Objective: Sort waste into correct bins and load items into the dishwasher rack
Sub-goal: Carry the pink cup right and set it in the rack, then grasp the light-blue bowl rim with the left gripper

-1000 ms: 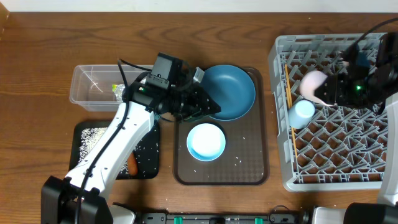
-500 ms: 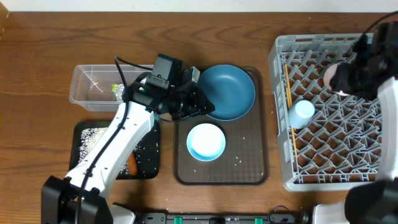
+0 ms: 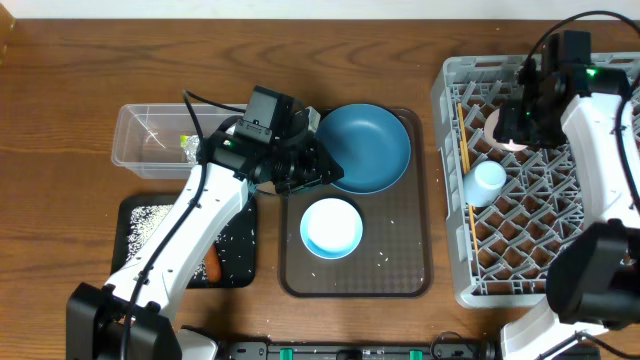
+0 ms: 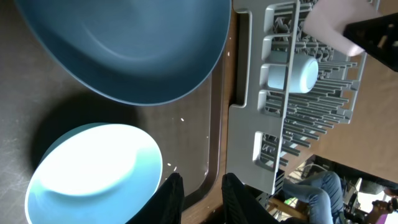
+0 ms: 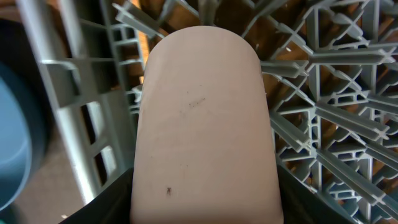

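Observation:
My right gripper (image 3: 512, 128) is shut on the pink cup (image 3: 503, 131), holding it over the back left of the grey dishwasher rack (image 3: 600, 250). In the right wrist view the pink cup (image 5: 202, 118) fills the space between my fingers (image 5: 102, 199). The light-blue cup (image 3: 487, 182) lies in the rack. The chopsticks (image 3: 463, 135) lie along the rack's left wall. My left gripper (image 3: 322, 170) is open and empty at the near-left rim of the dark-blue plate (image 3: 372, 148). The light-blue bowl (image 3: 331, 227) sits just in front of the plate.
Plate and bowl rest on a brown serving tray (image 3: 405, 270) with a few rice grains. The clear tub (image 3: 150, 135) holds the foil wrapper (image 3: 190, 147). The black tray (image 3: 135, 215) holds rice and the carrot (image 3: 212, 266). Rice grains are scattered near the black tray's right edge (image 3: 240, 235).
My right arm has swung round and carried the pink cup towards the rack's back left corner. My left arm has stayed still.

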Robot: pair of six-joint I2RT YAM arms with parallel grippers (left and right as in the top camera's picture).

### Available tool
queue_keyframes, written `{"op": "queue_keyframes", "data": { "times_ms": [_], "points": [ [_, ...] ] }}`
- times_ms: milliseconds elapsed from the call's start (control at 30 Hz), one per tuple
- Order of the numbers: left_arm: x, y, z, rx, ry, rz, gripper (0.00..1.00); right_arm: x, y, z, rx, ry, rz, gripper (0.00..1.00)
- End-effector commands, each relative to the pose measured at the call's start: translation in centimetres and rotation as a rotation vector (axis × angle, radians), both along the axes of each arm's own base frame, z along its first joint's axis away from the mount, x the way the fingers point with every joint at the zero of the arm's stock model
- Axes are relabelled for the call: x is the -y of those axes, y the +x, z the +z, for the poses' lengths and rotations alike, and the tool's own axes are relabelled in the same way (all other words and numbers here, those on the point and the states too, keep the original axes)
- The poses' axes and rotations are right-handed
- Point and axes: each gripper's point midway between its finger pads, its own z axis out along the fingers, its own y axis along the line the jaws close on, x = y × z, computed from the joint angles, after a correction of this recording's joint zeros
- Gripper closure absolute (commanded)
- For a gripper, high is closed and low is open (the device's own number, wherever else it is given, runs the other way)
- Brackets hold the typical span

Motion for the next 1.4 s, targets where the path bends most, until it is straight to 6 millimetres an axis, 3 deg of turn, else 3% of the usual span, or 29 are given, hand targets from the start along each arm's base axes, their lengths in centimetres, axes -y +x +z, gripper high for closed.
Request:
{"op": "queue_keyframes", "data": {
  "times_ms": [0,100,133,233,333,567,700,967,1033,1133,1233,1367],
  "points": [
    [-0.4,0.2,-0.3,0.022,0.029,-0.002,0.75,0.1,0.5,-1.0,-0.015,-0.008,-0.015,0.74],
    [-0.5,0.3,-0.4,0.025,0.036,0.002,0.75,0.1,0.6,-1.3,-0.019,-0.007,-0.015,0.69],
    [-0.5,0.3,-0.4,0.025,0.036,0.002,0.75,0.1,0.6,-1.3,-0.019,-0.007,-0.015,0.60],
    [-0.4,0.5,-0.2,0.036,0.031,0.002,0.67,0.3,0.7,-1.2,-0.014,-0.011,-0.016,0.18],
    [-0.4,0.6,-0.1,0.043,0.028,0.002,0.60,0.5,0.8,-0.5,0.002,-0.021,0.017,0.04],
    [-0.8,1.0,0.0,0.074,0.062,0.007,0.58,0.8,1.5,4.2,0.119,-0.027,0.011,0.01],
    [-1.7,1.2,-0.1,0.106,0.117,0.016,0.58,0.5,0.6,7.5,0.173,-0.017,0.014,0.01],
    [-5.8,1.7,1.2,0.219,0.315,0.129,0.58,-4.2,-3.4,13.0,0.264,0.187,0.141,0.01],
    [-6.3,1.5,1.2,0.228,0.352,0.140,0.58,-4.9,-4.3,13.5,0.264,0.210,0.159,0.01],
    [-5.5,0.5,0.4,0.206,0.369,0.100,0.58,-5.6,-5.9,13.8,0.235,0.217,0.172,0.01],
    [-4.6,-0.8,-1.5,0.158,0.434,0.073,0.58,-6.6,-7.5,13.3,0.170,0.236,0.190,0.01],
    [-5.7,-3.3,-4.2,0.060,0.618,0.070,0.57,-7.7,-9.6,12.1,0.067,0.252,0.209,0.01]
  ]
}}
